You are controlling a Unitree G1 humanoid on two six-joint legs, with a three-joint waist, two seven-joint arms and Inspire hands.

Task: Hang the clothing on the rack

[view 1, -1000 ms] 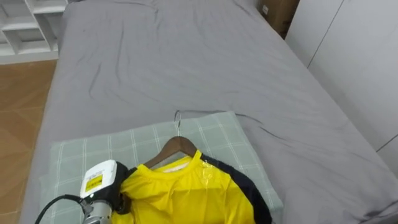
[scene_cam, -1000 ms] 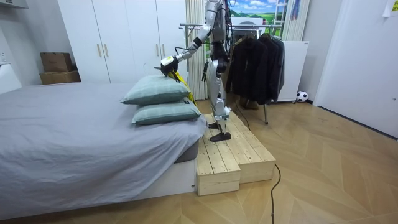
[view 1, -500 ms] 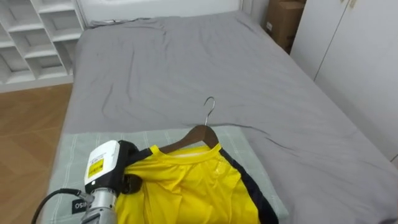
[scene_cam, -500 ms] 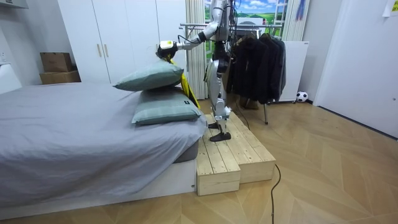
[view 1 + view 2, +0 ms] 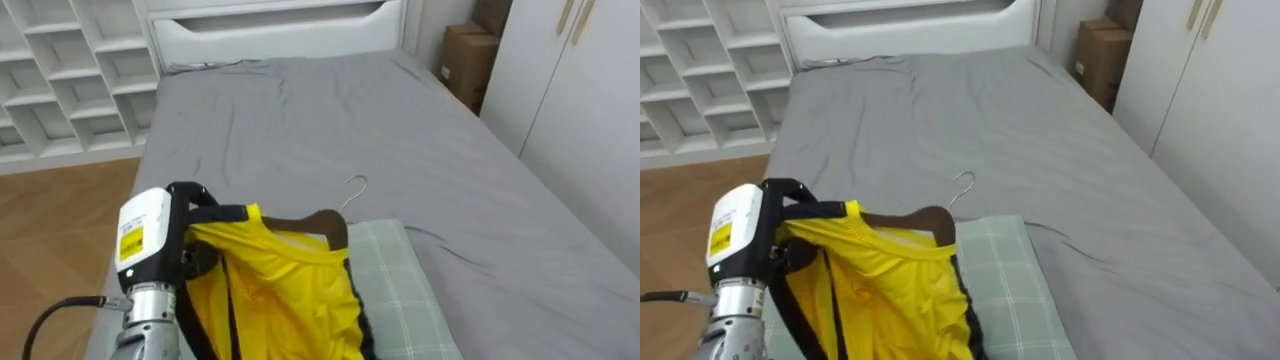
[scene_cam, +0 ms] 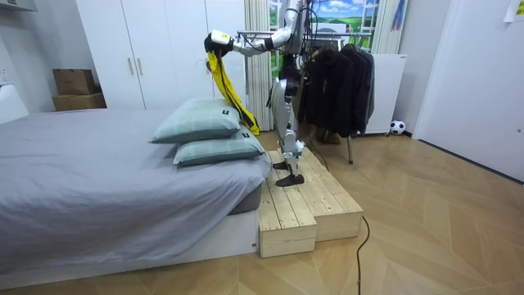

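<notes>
Shirt (image 5: 280,290), yellow and soft, drapes limp on a wooden hanger (image 5: 325,222). I judge it light, and the cloth may slide off. The stiff hanger, at the neck under its hook, is the surer hold. The left hand (image 5: 150,235) has its fingers curled round the shirt's shoulder end, holding it above the pillow (image 5: 400,290) on the bed (image 5: 330,110). A yellow label (image 5: 131,240) on the hand's back carries print too small to read.

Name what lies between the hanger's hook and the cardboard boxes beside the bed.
Only bare, lightly creased grey bedsheet lies between the hook of the hanger and the cardboard boxes, as the left eye view shows.
</notes>
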